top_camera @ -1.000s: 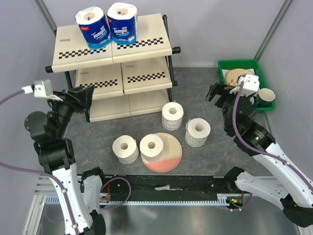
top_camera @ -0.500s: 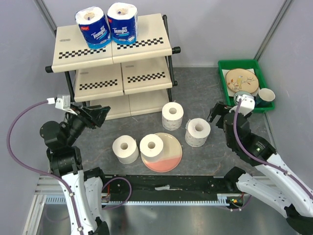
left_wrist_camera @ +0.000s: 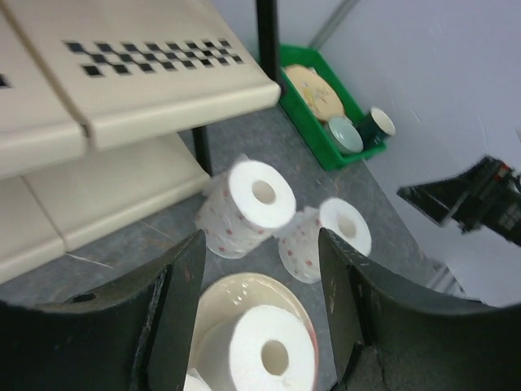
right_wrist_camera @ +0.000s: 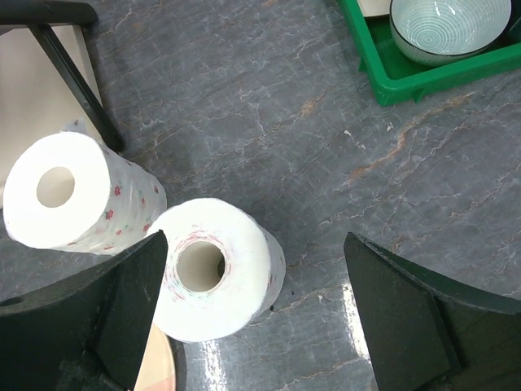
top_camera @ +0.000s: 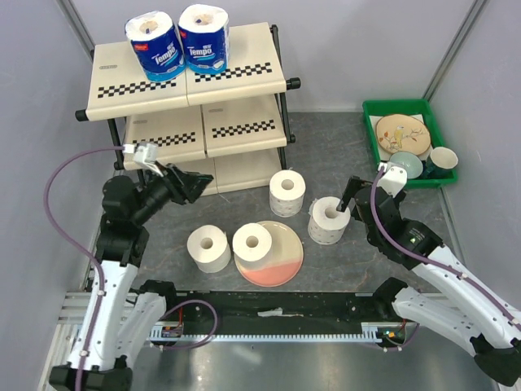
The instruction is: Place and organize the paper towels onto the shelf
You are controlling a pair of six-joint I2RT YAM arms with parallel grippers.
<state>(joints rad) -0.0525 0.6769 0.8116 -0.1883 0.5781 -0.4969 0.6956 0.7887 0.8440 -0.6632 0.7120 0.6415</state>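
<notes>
The shelf [top_camera: 187, 77] stands at the back left, with two blue-wrapped paper towels [top_camera: 156, 45] [top_camera: 203, 38] on its top tier. Several unwrapped rolls stand on the floor: one by the shelf leg [top_camera: 287, 192], one to its right [top_camera: 329, 220], one on a pink-and-cream plate [top_camera: 252, 244], one left of the plate [top_camera: 209, 248]. My left gripper [top_camera: 195, 186] [left_wrist_camera: 260, 236] hangs open and empty in front of the lowest tier, facing the plate's roll [left_wrist_camera: 273, 354]. My right gripper [top_camera: 346, 204] [right_wrist_camera: 254, 240] is open above the right-hand roll [right_wrist_camera: 212, 269], whose core sits near the left finger.
A green tray [top_camera: 370, 110] [right_wrist_camera: 423, 77] with dishes, a bowl [right_wrist_camera: 448, 24] and a cup sits at the back right. The shelf's black leg [right_wrist_camera: 77, 85] stands close to the roll beside it [right_wrist_camera: 69, 191]. The plate [top_camera: 281, 265] lies near the front rail.
The left gripper has swung right and lower, from beside the shelf to in front of its bottom tier. The right gripper has come left and down from the green tray to over the right-hand roll.
</notes>
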